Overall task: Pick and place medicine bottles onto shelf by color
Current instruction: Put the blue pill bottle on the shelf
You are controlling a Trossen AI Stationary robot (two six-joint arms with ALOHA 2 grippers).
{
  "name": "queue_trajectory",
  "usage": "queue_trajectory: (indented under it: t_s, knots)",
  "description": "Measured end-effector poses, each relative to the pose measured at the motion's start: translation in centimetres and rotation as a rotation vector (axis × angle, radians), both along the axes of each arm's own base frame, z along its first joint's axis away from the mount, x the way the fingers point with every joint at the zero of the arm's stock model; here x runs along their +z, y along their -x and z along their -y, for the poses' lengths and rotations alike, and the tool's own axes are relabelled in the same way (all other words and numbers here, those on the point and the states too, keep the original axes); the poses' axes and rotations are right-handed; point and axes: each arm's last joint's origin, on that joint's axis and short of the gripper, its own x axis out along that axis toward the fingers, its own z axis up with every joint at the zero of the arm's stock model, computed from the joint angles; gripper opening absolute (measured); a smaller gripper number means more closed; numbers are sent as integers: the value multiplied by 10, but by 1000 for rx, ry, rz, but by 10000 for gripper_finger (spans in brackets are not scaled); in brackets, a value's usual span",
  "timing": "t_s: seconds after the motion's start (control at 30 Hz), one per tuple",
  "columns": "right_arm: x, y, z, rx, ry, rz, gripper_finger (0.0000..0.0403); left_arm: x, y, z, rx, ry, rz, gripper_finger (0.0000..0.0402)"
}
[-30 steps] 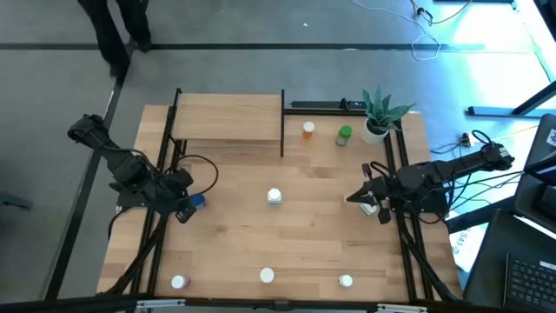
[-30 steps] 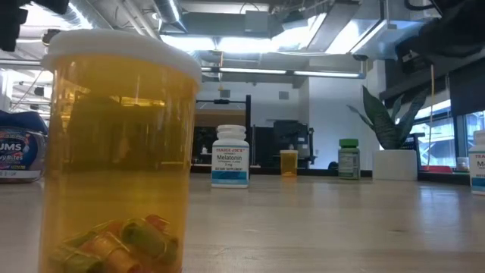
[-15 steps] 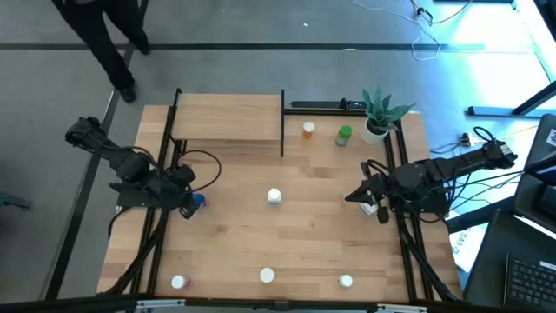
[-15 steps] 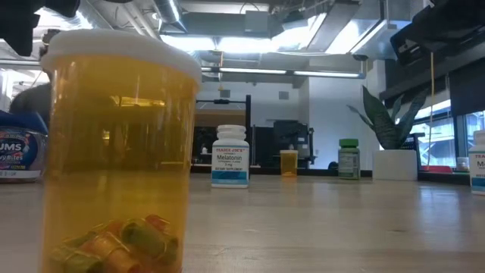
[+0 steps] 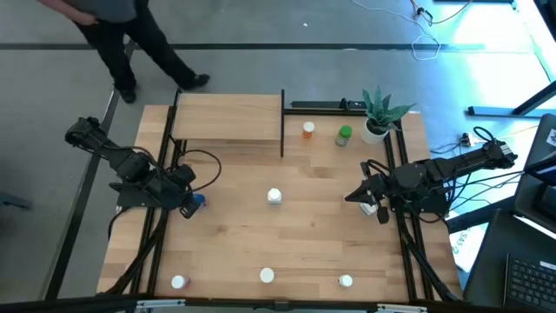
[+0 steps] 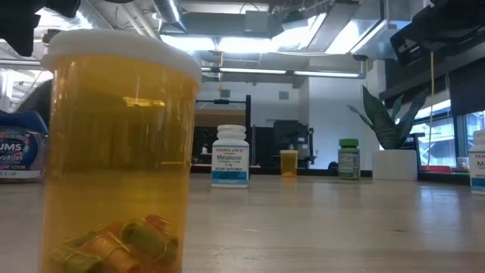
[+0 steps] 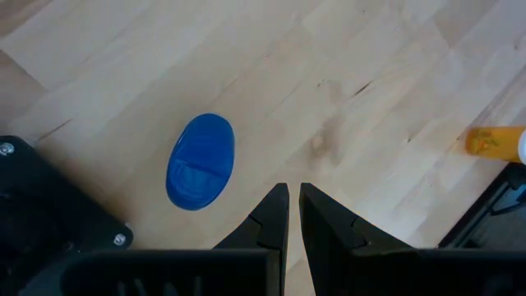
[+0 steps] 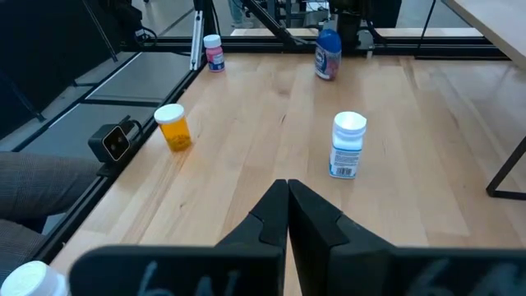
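From my remote station I see the left gripper (image 5: 185, 207) poised at the table's left edge, fingers pressed nearly together and holding nothing, directly above the blue bottle (image 5: 197, 202), whose blue cap (image 7: 200, 161) shows small in its wrist view just beside the fingertips; the right gripper (image 5: 352, 196) waits at the right edge, fingers shut and empty, next to a white bottle (image 5: 371, 208); the shelf (image 5: 228, 116), a light wooden platform with black posts, stands at the far left of the table with its top bare; an orange bottle (image 5: 308, 130) and a green bottle (image 5: 345, 135) stand to its right, near the potted plant (image 5: 379, 113); a white melatonin bottle (image 5: 274, 196) sits mid-table; three more white-capped bottles line the near edge, a pink one (image 5: 178, 282), an amber one (image 5: 267, 276) and another (image 5: 346, 281); in the low view the amber bottle (image 6: 117, 152) looms close, coloured capsules in its bottom; a person (image 5: 130, 35) walks past beyond the table.
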Motion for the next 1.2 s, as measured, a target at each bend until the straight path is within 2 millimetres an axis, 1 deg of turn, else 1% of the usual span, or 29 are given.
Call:
queue_trajectory:
  t_s: [0.23,0.4,0.5,0.57,0.7,0.87,0.97,1.07,1.2]
  knots:
    - [0,0,0,0,0,0,14,0,0,0,3,20,-9,28]
    - [0,0,0,0,0,0,14,0,1,0,63,56,-16,28]
    - [0,0,0,0,0,0,14,-1,2,0,86,60,-29,41]
    - [0,0,0,0,0,0,14,-1,2,-1,115,62,-35,59]
    - [0,0,0,0,0,0,14,-1,2,-2,124,23,-17,114]
    - [0,0,0,0,0,0,14,-1,2,-3,85,-13,-3,190]
    - [0,0,0,1,0,1,14,-1,1,-2,24,-45,-11,231]
    - [0,0,0,0,0,1,14,-4,-3,1,-41,-85,-28,261]
    - [0,0,0,0,0,1,14,-9,-10,5,-96,-135,-71,282]
